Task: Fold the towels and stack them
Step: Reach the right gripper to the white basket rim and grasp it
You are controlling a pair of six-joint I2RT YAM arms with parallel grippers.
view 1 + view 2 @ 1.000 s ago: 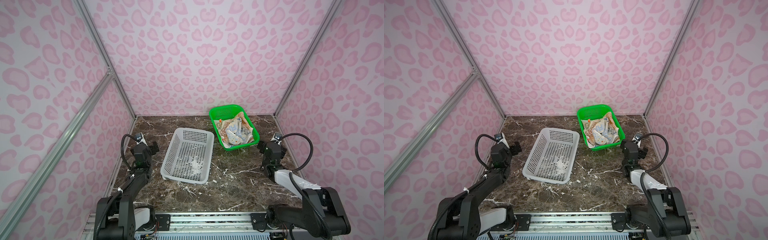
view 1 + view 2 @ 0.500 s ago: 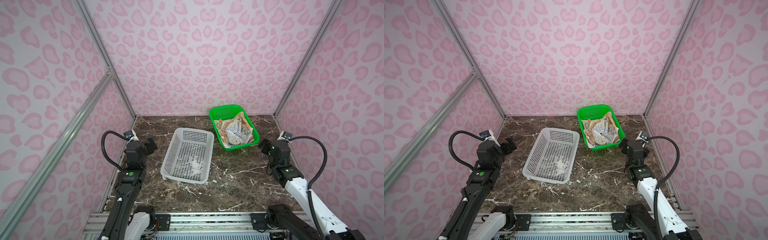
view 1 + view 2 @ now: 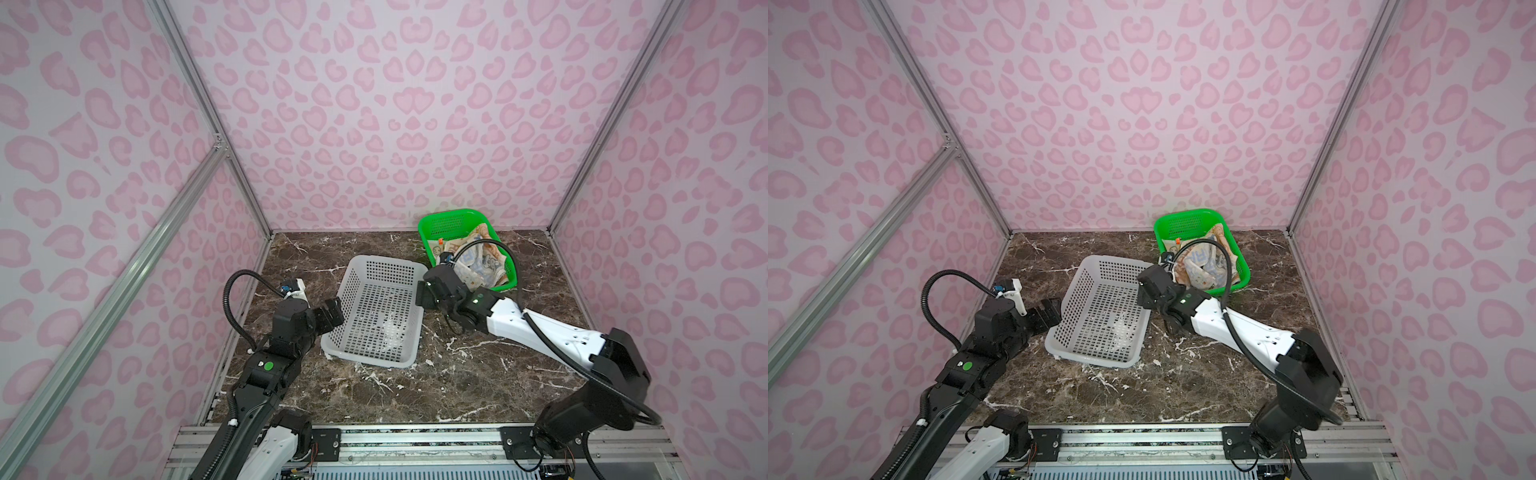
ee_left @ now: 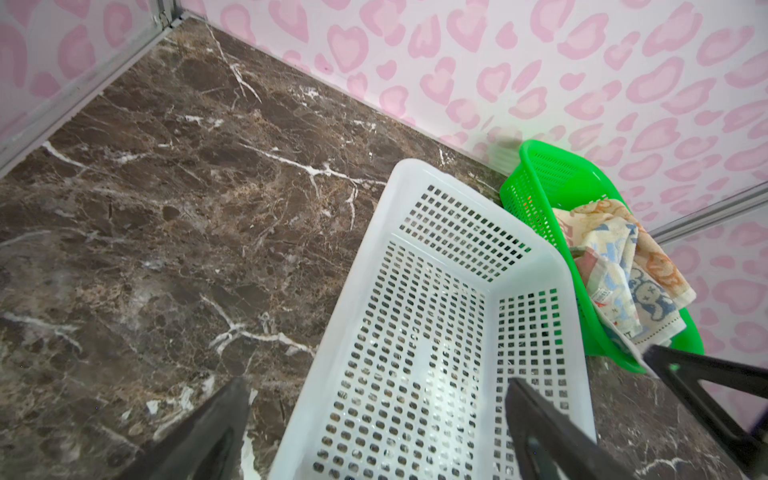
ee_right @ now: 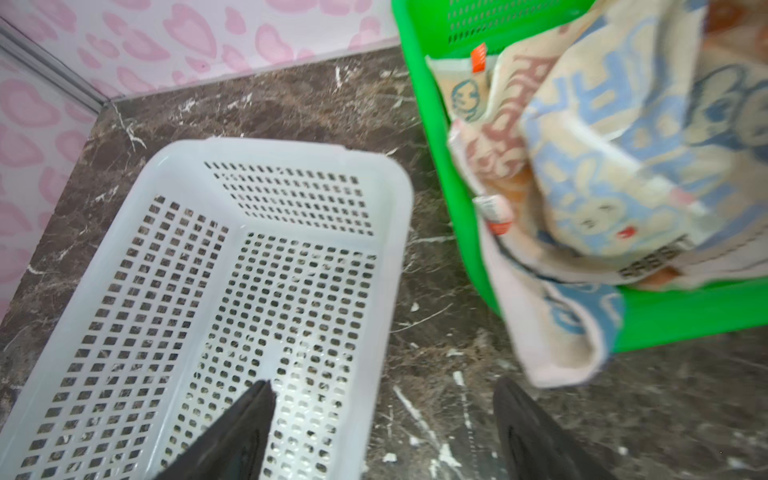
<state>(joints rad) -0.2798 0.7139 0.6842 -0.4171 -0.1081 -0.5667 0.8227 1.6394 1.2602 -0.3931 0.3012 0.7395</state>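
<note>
Reach for the white basket, both grippers empty.
Your left gripper (image 3: 334, 316) gapes wide at the white basket (image 3: 386, 261) rim. Your right gripper (image 3: 420, 296), jaws apart, hangs beside the towels (image 3: 482, 262) heaped in the green basket (image 3: 446, 226). Pinch the white basket's rim only.

Light is bright, even and soft all round, leaving only faint shadows on the marble floor (image 3: 415, 395). Ahead of my right jaws the towels (image 5: 602, 174) and green basket (image 5: 685, 311) smear with motion blur. Between my left jaws the white basket (image 4: 415, 174) looks crisp, with a pale glare on its bottom.
</note>
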